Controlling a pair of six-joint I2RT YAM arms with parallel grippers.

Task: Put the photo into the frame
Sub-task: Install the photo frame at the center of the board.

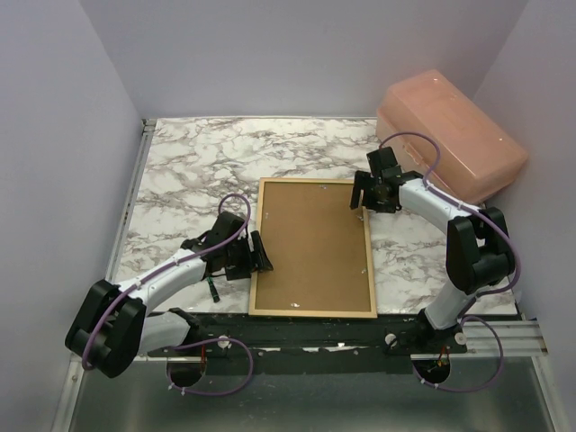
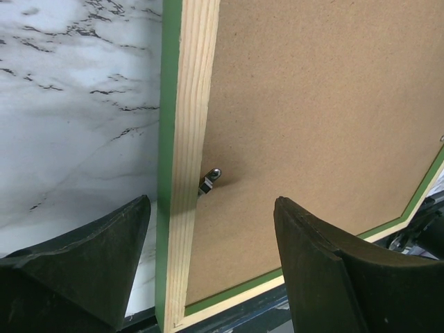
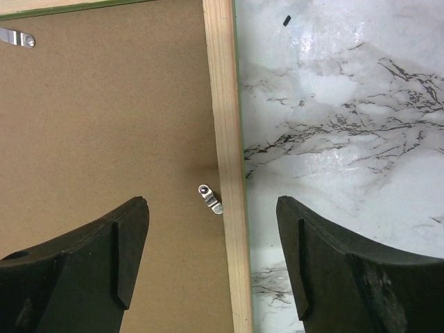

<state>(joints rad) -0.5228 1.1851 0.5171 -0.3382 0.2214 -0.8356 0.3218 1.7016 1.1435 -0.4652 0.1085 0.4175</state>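
Note:
The frame (image 1: pixel 256 243) lies face down on the marble table, its pale wood back up and a green edge (image 2: pixel 166 139) showing along its side. A brown backing board (image 1: pixel 313 245) fills it. The photo is hidden. My left gripper (image 1: pixel 261 254) is open and straddles the frame's left rail (image 2: pixel 189 139) near a small metal clip (image 2: pixel 210 179); nothing is between its fingers (image 2: pixel 211 202). My right gripper (image 1: pixel 364 193) is open above the right rail (image 3: pixel 225 104), near the far right corner, with another clip (image 3: pixel 209 198) just ahead of it (image 3: pixel 213 202).
A pink plastic box (image 1: pixel 450 135) stands at the back right, close behind the right arm. A second clip (image 3: pixel 15 37) sits on the board's far edge. The table's dark near edge (image 1: pixel 315 328) runs just below the frame.

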